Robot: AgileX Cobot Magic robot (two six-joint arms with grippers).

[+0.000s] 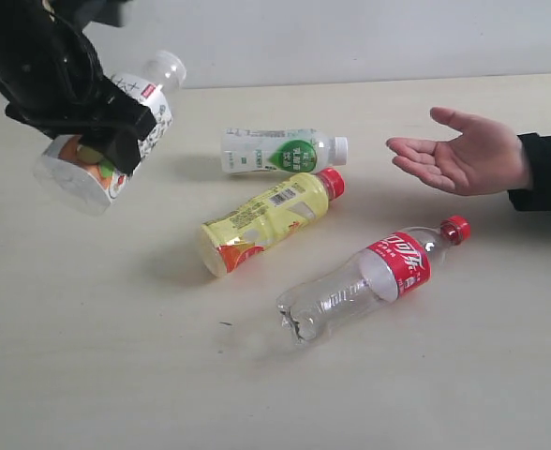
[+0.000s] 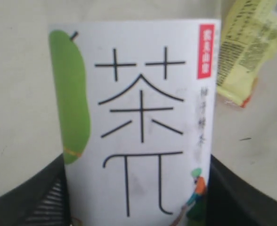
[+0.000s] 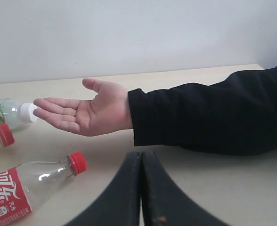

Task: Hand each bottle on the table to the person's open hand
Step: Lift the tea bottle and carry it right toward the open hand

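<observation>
Left gripper (image 1: 111, 127) clamps the white fruit-label bottle (image 1: 151, 101) mid-body, tilted, aloft, well apart from the person's hand (image 1: 463, 155), which lies palm-up and open. Right gripper (image 3: 141, 157): jaws pressed together, empty.

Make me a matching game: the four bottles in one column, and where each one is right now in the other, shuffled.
Bottles
1. fruit-label bottle
2. green-and-white bottle
3. yellow bottle
4. red-label clear bottle

Places
A. lying between two other bottles
B. clamped in the left gripper
C. lying front-most in the exterior view
D. lying farthest back

Pairs: 1-B, 2-D, 3-A, 4-C
</observation>
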